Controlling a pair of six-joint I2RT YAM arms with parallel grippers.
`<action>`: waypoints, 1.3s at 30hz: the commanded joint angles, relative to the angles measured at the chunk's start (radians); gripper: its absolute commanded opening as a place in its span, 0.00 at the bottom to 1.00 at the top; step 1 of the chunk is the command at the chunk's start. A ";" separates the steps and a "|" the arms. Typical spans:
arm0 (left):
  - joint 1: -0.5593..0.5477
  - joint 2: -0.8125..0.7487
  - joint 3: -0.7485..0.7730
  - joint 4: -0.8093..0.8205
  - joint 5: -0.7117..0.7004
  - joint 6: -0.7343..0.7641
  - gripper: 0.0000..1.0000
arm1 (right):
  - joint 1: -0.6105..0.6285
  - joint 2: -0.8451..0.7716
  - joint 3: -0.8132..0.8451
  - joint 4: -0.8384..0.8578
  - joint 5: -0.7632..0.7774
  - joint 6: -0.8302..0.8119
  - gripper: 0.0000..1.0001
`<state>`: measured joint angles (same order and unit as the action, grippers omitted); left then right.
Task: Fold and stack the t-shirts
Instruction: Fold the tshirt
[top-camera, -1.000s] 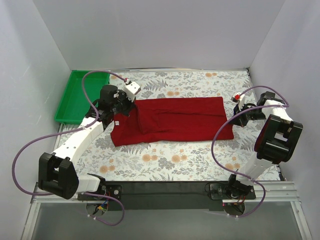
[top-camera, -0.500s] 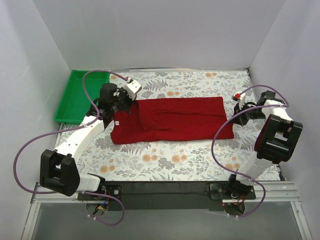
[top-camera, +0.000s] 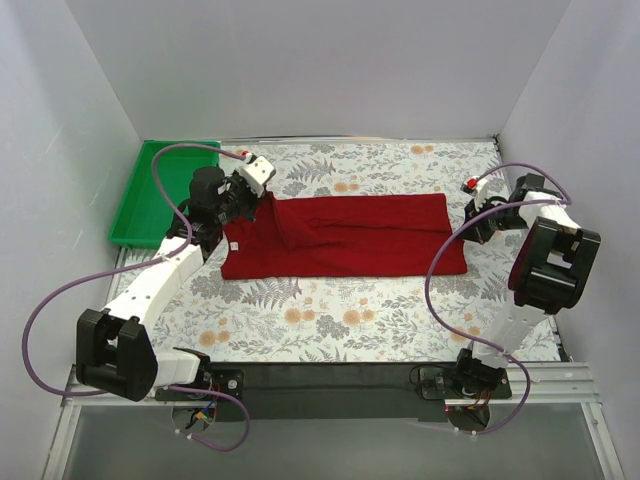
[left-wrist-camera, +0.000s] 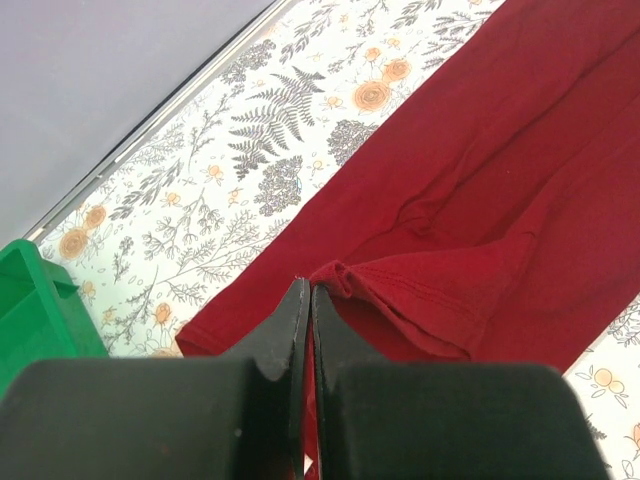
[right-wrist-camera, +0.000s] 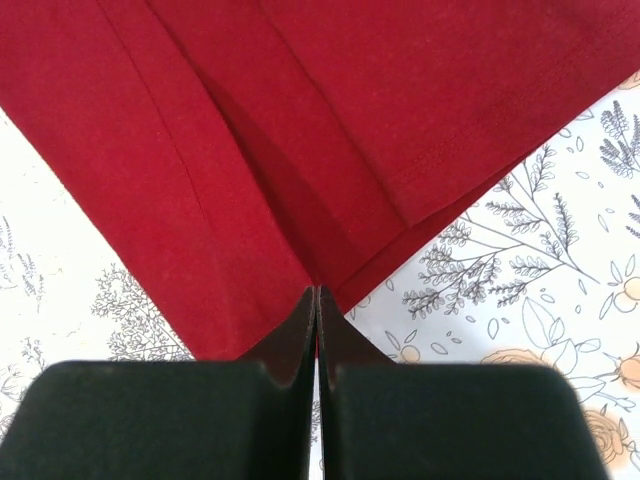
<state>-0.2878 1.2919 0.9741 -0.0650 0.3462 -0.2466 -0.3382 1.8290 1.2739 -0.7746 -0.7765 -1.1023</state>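
Note:
A dark red t-shirt (top-camera: 350, 235) lies stretched left to right across the flowered table cover, with a small white label (top-camera: 232, 241) near its left end. My left gripper (top-camera: 260, 197) is shut on a bunched hem at the shirt's far left corner; in the left wrist view its gripper (left-wrist-camera: 307, 291) pinches a fold of the red t-shirt (left-wrist-camera: 480, 190). My right gripper (top-camera: 470, 225) is shut on the shirt's right edge; in the right wrist view this gripper (right-wrist-camera: 317, 293) clamps a corner of the t-shirt (right-wrist-camera: 300, 110), which fans out from the tips.
A green tray (top-camera: 150, 195) stands at the back left beside the left arm, and its corner shows as the green tray (left-wrist-camera: 30, 300) in the left wrist view. White walls close in the table on three sides. Purple cables loop from both arms.
My left gripper has moved toward the back wall with the shirt's left corner, pulling the cloth flatter and its near edge straighter. The right gripper has shifted slightly back too, still holding.

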 joint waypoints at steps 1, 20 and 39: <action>0.010 -0.023 -0.005 0.039 0.004 0.010 0.00 | 0.021 0.016 0.050 0.024 0.005 0.027 0.01; 0.012 0.001 -0.011 0.059 -0.050 0.001 0.00 | 0.059 0.052 0.099 0.057 0.042 0.079 0.01; 0.013 -0.126 -0.066 0.053 -0.029 -0.034 0.00 | 0.111 0.127 0.125 0.109 0.123 0.142 0.01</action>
<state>-0.2832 1.1927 0.9222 -0.0269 0.3058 -0.2733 -0.2379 1.9369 1.3655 -0.6949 -0.6636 -0.9882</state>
